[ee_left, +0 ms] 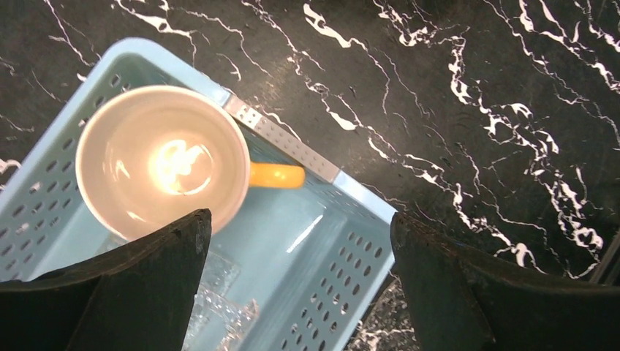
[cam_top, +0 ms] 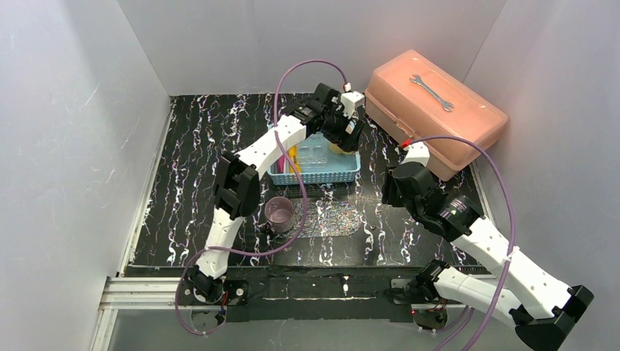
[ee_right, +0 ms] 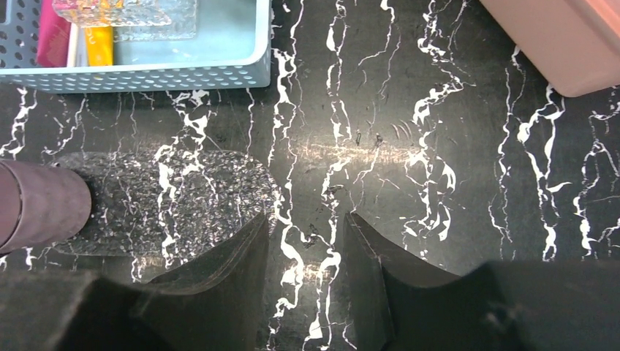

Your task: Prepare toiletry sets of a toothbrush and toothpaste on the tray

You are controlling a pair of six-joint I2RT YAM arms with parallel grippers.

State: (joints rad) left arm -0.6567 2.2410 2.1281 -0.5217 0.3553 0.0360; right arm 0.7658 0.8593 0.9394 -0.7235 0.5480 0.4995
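Note:
A clear glittery tray [ee_right: 168, 197] lies flat on the black marbled table in front of the blue mesh basket [ee_right: 146, 73]; it also shows in the top view [cam_top: 333, 217]. In the basket's left end lie a pink-magenta tube [ee_right: 55, 36], a yellow tube [ee_right: 99, 45] and a thin pale toothbrush [ee_right: 75, 44]. My left gripper [ee_left: 300, 227] is open and empty above the basket's right end [ee_left: 343, 278], beside a yellow cup [ee_left: 162, 161]. My right gripper [ee_right: 305, 227] is open and empty, high over the table just right of the tray.
A purple cup [cam_top: 279, 213] stands at the tray's left edge. A second clear glittery piece [ee_right: 139, 14] lies inside the basket. A pink toolbox [cam_top: 435, 110] with a wrench [cam_top: 433, 93] on its lid stands at the back right. White walls enclose the table.

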